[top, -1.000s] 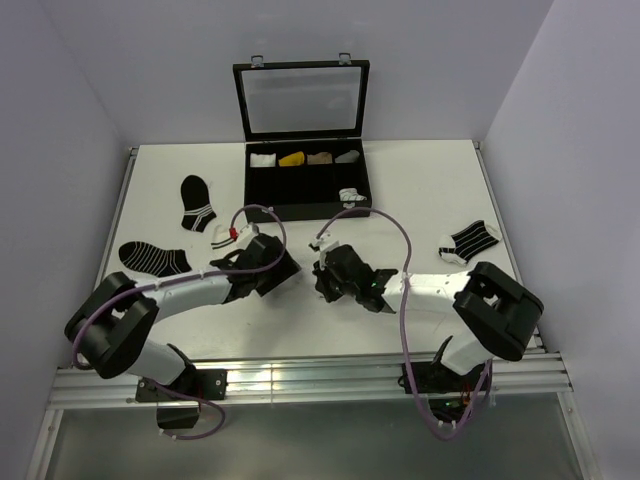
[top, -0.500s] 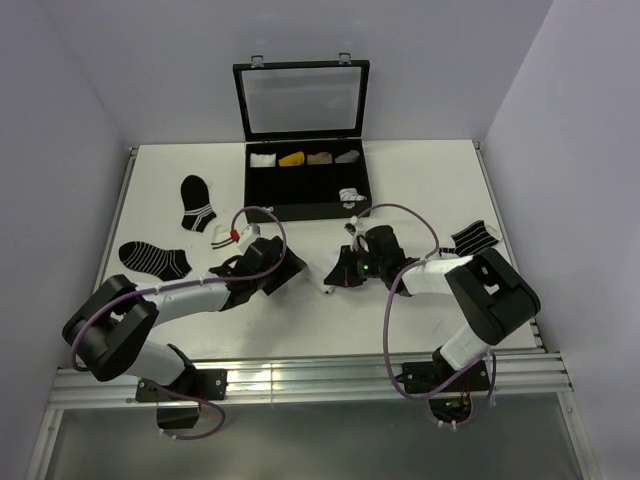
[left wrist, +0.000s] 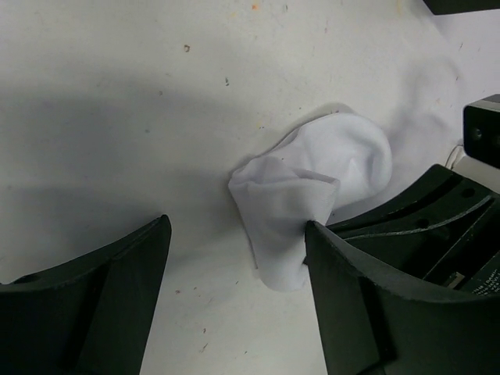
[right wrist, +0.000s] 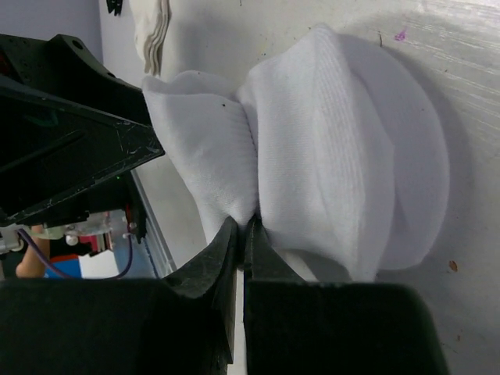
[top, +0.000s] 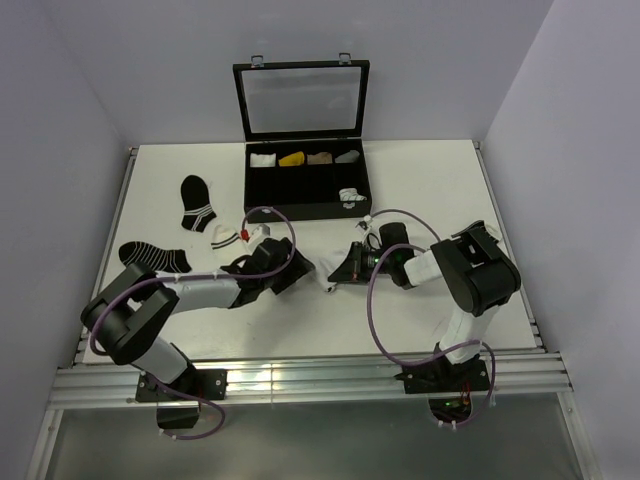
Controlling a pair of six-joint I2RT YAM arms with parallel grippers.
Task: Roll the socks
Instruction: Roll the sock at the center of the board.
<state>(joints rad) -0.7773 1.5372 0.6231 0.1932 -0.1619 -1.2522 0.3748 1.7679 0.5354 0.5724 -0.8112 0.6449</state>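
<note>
Top external view: a black box [top: 305, 208] stands on the white table [top: 420, 170], its clear lid [top: 301, 98] raised upright behind it. The box is split into small compartments. Its back row holds four rolled pieces, one to each compartment: a white roll [top: 263, 159], a yellow roll [top: 291, 158], a tan roll [top: 319, 158] and a grey roll [top: 347, 156]. In the front row, the compartment at the right end holds a white-and-black bundle [top: 350, 195].

On the near side of the box, the two arms meet low over the table, and the white sock [top: 328, 287] lies between them as a crumpled heap. The right gripper [top: 338, 272] has its fingers pressed together on a fold of this sock; the right wrist view shows the tips [right wrist: 242, 230] pinching the cloth where two bulges of the white sock [right wrist: 328, 156] join. The left gripper [top: 300, 275] stands wide apart and holds nothing. In the left wrist view its fingers [left wrist: 117, 289] straddle the white sock [left wrist: 312, 183], whose folded end touches one finger while the other finger is clear of it.

Left of the box lie two black socks with white stripes [top: 197, 202] [top: 152, 257], and a cream sock [top: 222, 237] sits near the box's front left corner.
</note>
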